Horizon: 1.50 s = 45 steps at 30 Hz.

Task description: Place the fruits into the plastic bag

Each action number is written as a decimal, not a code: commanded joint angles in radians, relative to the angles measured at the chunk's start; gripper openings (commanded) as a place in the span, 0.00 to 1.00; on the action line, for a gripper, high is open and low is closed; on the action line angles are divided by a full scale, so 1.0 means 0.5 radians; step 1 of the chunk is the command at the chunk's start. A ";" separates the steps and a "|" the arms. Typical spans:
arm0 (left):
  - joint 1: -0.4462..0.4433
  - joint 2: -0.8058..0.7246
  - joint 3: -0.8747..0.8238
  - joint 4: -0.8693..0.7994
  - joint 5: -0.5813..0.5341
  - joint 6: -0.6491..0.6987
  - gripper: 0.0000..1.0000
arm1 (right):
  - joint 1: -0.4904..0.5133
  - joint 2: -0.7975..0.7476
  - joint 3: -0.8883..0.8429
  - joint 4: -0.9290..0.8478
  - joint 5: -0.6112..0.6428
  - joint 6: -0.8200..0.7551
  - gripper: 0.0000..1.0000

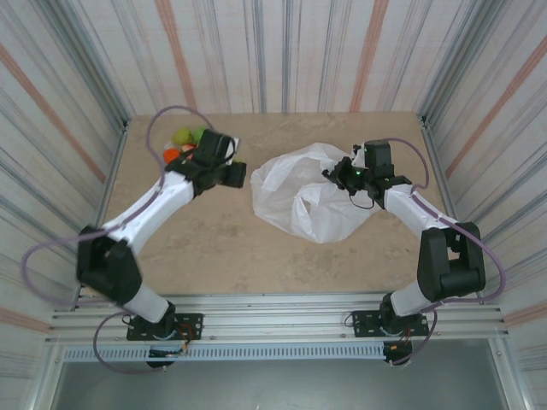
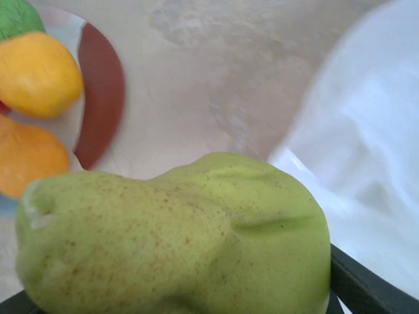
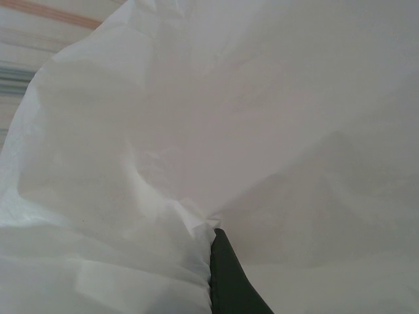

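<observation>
Fruit [image 2: 177, 235], green, probably firm and slippery, sits clamped at its wide middle in the left hand [image 1: 232, 174], left of centre; the right hand [image 1: 335, 176] seems to pinch the limp plastic bag [image 1: 299, 205] at centre.

A speckled yellow-green pear [image 2: 177, 242] sits low in the left wrist view, other fruits [image 1: 184, 141] cluster upper left overhead, and the crumpled white plastic bag [image 1: 312, 192] lies centre-right.

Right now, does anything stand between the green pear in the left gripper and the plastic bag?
Nothing visible does: only bare table lies between the green pear and the plastic bag.
</observation>
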<state>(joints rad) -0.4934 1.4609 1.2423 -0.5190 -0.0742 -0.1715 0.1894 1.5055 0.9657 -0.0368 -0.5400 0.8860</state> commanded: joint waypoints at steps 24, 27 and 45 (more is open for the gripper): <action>-0.602 0.408 -0.340 1.107 0.185 -0.517 0.70 | 0.189 -0.069 0.211 -0.446 -0.196 -0.229 0.00; -0.629 0.547 -0.307 1.338 0.194 -0.606 0.71 | 0.227 -0.063 0.188 -0.302 -0.271 -0.103 0.00; -0.658 0.832 -0.273 1.817 0.143 -0.731 0.89 | 0.220 -0.032 0.090 -0.143 -0.246 0.022 0.00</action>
<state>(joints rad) -0.8196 1.9263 1.1004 0.3767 0.0254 -0.5629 0.3099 1.4994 1.0214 -0.0986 -0.6563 0.9092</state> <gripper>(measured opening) 0.883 0.049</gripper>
